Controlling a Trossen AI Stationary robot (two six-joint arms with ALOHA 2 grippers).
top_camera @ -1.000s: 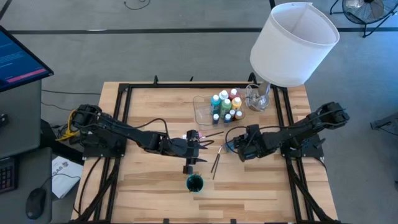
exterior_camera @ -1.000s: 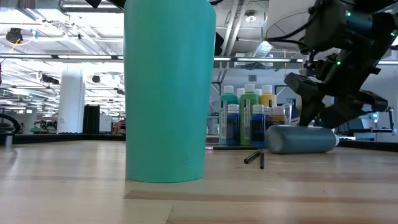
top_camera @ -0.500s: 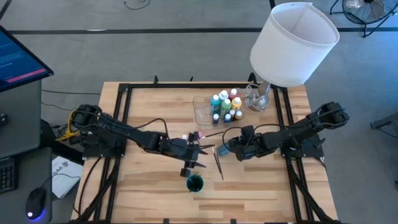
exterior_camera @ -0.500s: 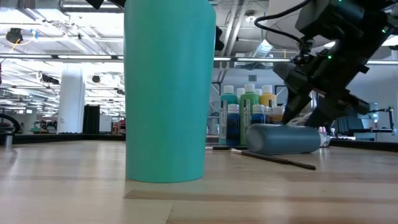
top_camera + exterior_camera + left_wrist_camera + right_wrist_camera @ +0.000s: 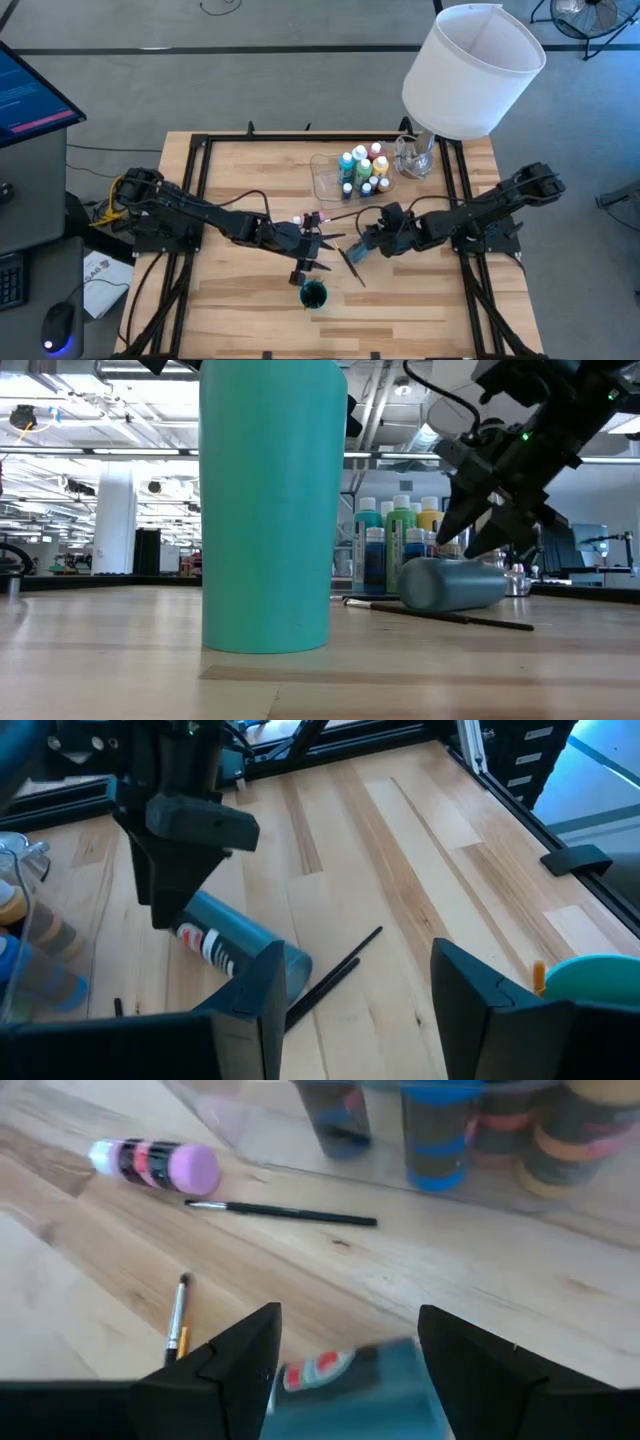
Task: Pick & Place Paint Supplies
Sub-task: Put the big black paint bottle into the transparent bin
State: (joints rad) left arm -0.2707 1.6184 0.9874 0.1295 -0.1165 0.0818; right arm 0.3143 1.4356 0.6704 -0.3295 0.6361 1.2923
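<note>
Lying by a brush [image 5: 281, 1212], a pink bottle [image 5: 155, 1163] shows only at the right wrist

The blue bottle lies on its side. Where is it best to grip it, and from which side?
Probably mid-body on the blue bottle, from straight above, with the fingers across its long axis: it lies flat and is round, so it could roll. Keep clear of the thin brush close beside it.

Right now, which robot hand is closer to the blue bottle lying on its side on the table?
The right. The right gripper hangs just over the blue bottle, fingers open around it. The left gripper waits a little to the side, near the pink bottle.
</note>
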